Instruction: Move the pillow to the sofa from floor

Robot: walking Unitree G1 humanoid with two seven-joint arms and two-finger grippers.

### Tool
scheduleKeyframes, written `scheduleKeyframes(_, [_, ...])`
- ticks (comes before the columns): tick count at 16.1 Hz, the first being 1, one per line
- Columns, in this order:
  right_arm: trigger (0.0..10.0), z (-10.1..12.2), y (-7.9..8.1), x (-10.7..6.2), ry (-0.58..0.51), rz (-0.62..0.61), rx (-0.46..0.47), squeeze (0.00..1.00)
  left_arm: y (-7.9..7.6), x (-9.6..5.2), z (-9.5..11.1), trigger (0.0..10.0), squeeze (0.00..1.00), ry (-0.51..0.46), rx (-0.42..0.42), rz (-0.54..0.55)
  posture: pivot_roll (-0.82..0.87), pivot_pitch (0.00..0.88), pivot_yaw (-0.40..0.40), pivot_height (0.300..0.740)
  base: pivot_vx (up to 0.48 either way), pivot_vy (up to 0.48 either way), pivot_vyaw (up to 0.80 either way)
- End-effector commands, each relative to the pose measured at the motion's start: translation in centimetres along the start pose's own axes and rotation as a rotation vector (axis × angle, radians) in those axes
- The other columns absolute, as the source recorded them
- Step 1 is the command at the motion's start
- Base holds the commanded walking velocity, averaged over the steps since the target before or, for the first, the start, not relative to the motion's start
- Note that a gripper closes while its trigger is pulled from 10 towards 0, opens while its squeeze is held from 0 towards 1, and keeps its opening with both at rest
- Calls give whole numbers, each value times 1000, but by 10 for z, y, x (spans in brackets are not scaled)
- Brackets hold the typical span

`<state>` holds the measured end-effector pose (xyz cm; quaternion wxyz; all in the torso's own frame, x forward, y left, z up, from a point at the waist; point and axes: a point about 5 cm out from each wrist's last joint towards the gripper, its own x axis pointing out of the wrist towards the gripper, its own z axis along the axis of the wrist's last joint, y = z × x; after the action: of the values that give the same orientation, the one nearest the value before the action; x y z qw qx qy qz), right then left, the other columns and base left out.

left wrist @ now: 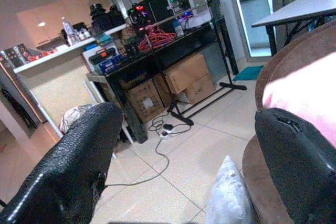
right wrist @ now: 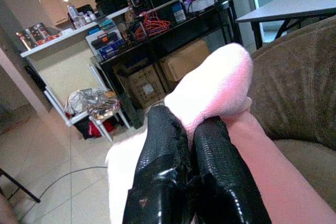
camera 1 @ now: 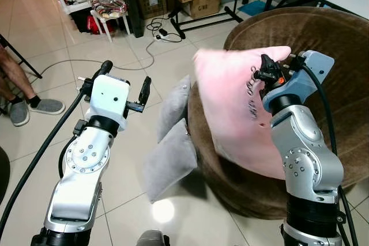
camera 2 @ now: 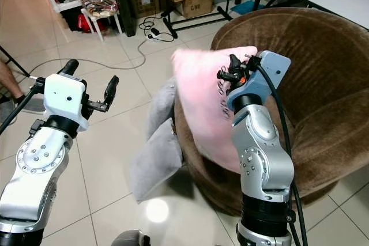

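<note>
The pink pillow [camera 1: 236,108] hangs from the right tool [right wrist: 191,135], whose fingers are clamped together on an upper corner. Its long axis runs steeply down from that corner, the lower end reaching below the tool over the front of the brown sofa [camera 1: 323,33]. The right wrist view shows the pinched corner bulging past the fingertips, with the sofa back just beside it. The left tool [camera 1: 124,82] is held up well to the left of the pillow, fingers apart, holding nothing; between its fingers the left wrist view shows cardboard boxes [left wrist: 184,80] under a black rack. 2 grey cushions [camera 1: 173,142] lean against the sofa's side on the floor
</note>
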<state>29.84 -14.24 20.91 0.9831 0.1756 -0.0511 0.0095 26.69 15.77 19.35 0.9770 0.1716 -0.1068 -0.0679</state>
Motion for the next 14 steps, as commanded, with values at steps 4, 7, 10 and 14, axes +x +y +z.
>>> scheduleKeyframes(4, [10000, 0, 7, -1, -4, 40, 25, 0, 7, 2, 4, 10000, 0, -7, -17, 14, 53, 0, 52, 740, 67, 0, 0])
scheduleKeyframes(7, [10000, -3, 7, -1, 5, 35, 31, 0, 6, 2, 4, 10000, 0, -8, -18, 8, 53, 0, 55, 740, 291, 0, -710])
scheduleKeyframes(10, [10000, -2, 7, 0, -1, 36, 31, 0, 6, 2, 5, 10000, 0, -9, -20, 2, 54, 0, 57, 740, 296, 0, -708])
scheduleKeyframes(14, [10000, -2, 8, -1, -8, 42, 29, 0, 6, 1, 4, 10000, 0, -8, -21, -4, 53, 0, 58, 740, 296, 0, 0])
